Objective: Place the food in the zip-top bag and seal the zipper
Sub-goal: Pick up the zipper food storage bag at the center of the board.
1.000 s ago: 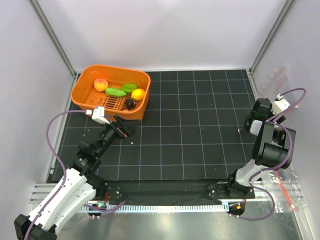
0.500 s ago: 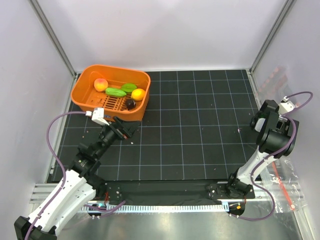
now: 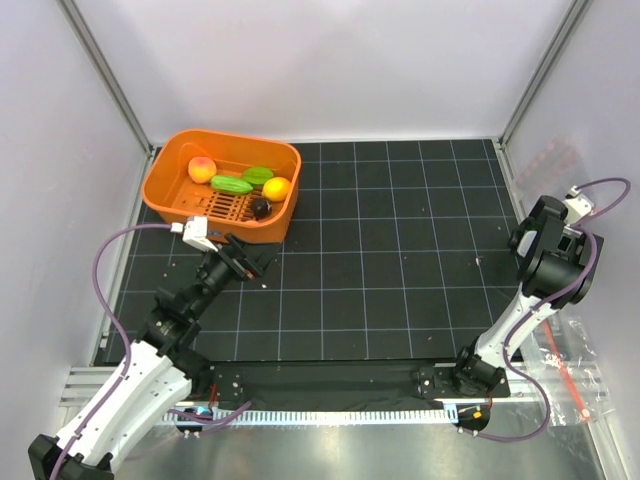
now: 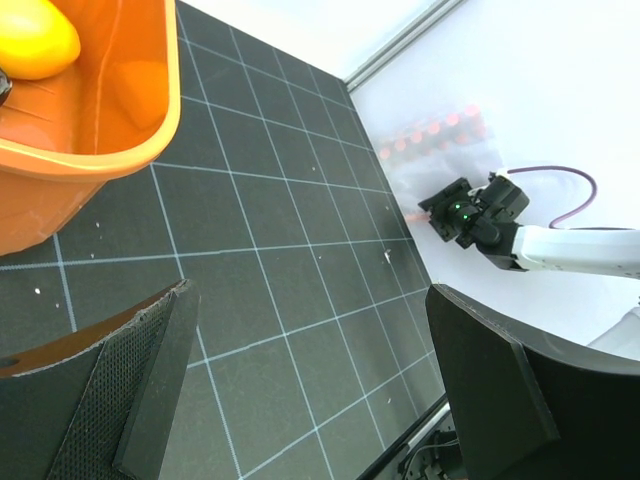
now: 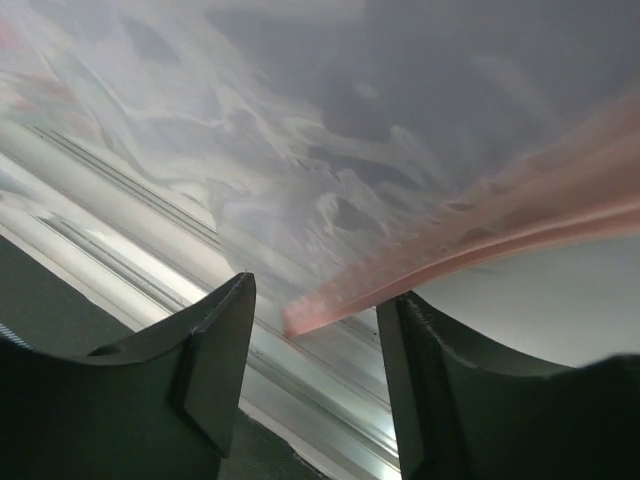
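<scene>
Though past mat (image 3: 400, 250), zipper (image 5: 420, 275) (between fingers (image 5: 215, 350))

The top view overlooks the whole worktop (image 3: 400, 260) from behind, the left wrist view skims it ahead of the left end effector (image 4: 310, 295), and the right wrist view crowds the zipper (image 5: 500, 238).

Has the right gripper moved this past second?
Yes. The right gripper swung rightward in the top view, off the black mat's right edge toward the side wall, over the zip-top bag.
</scene>
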Tool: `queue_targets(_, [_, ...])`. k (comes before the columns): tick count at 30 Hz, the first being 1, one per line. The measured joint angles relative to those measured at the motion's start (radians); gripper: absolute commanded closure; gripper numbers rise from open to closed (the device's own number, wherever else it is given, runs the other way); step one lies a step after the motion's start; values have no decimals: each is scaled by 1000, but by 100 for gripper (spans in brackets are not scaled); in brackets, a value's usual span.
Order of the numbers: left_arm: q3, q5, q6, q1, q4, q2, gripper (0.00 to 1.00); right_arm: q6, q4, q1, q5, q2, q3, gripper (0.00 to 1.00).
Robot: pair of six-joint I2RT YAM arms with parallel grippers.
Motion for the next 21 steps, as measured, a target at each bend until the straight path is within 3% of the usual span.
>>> queue_targets(2, [0, 0, 0, 0, 0, -8, 0, -8, 0, -1, -2, 9, 5, 60])
queue_targets(3, [0, 0, 0, 0, 0, -11, 0, -13, 5, -2, -1, 13, 6, 70])
queue_targets(5, [0, 0, 0, 0, 0, -13, 0, -27, 15, -3, -1, 14, 7, 72])
queue_targets(8, [0, 0, 0, 0, 0, -16, 0, -49, 34, -1, 9, 14, 7, 84])
queue_targets(9, [0, 0, 0, 0, 0, -17, 0, -58, 41, 0, 16, 14, 7, 99])
queue_targets(15, [0, 0, -1, 0, -6, -30, 0, -131, 90, 31, 70, 11, -5, 99])
queue_targets(21, [0, 0, -4, 0, -10, -56, 0, -285, 184, 137, 207, -48, -74, 99])
